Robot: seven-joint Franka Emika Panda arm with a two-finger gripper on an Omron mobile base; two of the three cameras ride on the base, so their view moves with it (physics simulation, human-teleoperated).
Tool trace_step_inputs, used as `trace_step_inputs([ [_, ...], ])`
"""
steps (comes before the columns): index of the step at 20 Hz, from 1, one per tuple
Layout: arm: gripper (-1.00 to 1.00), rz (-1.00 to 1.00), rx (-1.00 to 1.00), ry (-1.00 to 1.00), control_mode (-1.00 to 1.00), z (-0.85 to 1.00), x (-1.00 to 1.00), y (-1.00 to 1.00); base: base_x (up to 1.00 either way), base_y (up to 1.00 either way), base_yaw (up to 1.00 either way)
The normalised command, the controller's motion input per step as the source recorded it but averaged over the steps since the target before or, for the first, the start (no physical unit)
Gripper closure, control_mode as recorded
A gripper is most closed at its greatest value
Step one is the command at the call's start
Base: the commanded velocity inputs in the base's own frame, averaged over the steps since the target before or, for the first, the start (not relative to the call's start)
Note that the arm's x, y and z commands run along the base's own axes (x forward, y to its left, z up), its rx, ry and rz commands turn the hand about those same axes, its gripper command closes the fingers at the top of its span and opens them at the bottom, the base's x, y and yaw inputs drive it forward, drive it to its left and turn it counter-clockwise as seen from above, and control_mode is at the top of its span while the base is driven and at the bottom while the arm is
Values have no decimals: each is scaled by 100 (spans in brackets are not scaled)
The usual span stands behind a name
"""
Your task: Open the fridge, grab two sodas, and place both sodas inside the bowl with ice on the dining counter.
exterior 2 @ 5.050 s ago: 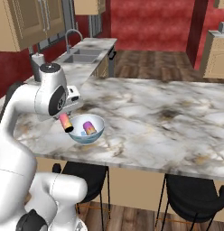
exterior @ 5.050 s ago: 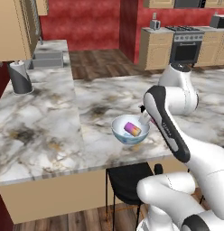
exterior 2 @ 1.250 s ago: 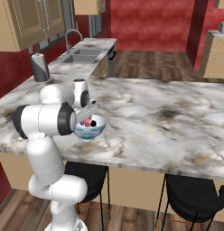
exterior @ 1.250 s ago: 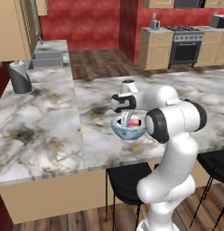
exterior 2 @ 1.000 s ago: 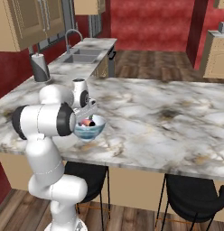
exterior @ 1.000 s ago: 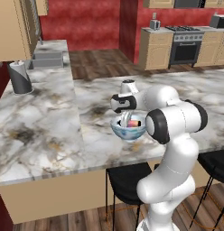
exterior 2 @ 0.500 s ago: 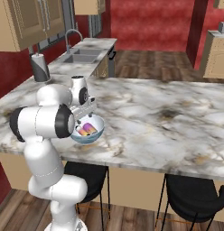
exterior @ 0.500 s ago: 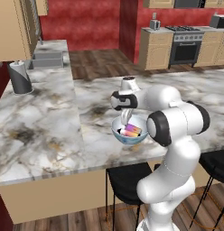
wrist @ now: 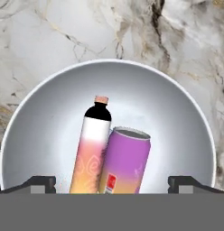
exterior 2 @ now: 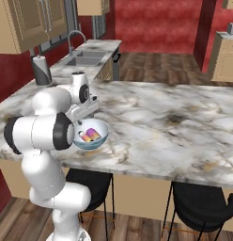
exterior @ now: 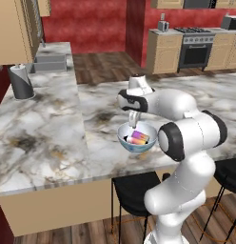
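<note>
Hand view shows my pincer point(wrist: 112, 182) spread wide and empty straight above the bowl point(wrist: 186, 113), bottle point(wrist: 90, 146) and can point(wrist: 125, 161) lying side by side below, so I'd lift straight away.

Bottle point(wrist: 92, 145) and can point(wrist: 125, 159) crowd the bowl point(wrist: 177, 117); surrounding dining counter point(exterior: 53, 143) lies bare.

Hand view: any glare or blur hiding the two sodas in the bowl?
Hand view: sharp and evenly lit; bottle and can read clearly against the bowl, with only a soft sheen. Left base view: the sodas look small and a bit soft under the open hand.
</note>
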Motion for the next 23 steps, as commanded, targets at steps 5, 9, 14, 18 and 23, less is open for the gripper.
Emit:
trace_step_inputs([
  [5, -100, 0, 1, -6, -100, 23, -69, 0, 0, 0, 0],
  [9, -100, -2, 3, -5, -100, 9, -83, 0, 0, 0, 0],
  [14, -100, -3, 3, -4, -100, 14, -83, 0, 0, 0, 0],
  [18, -100, -4, 3, -8, -100, 46, -60, 0, 0, 0, 0],
  [23, -100, -5, 1, -10, -100, 49, -52, 0, 0, 0, 0],
])
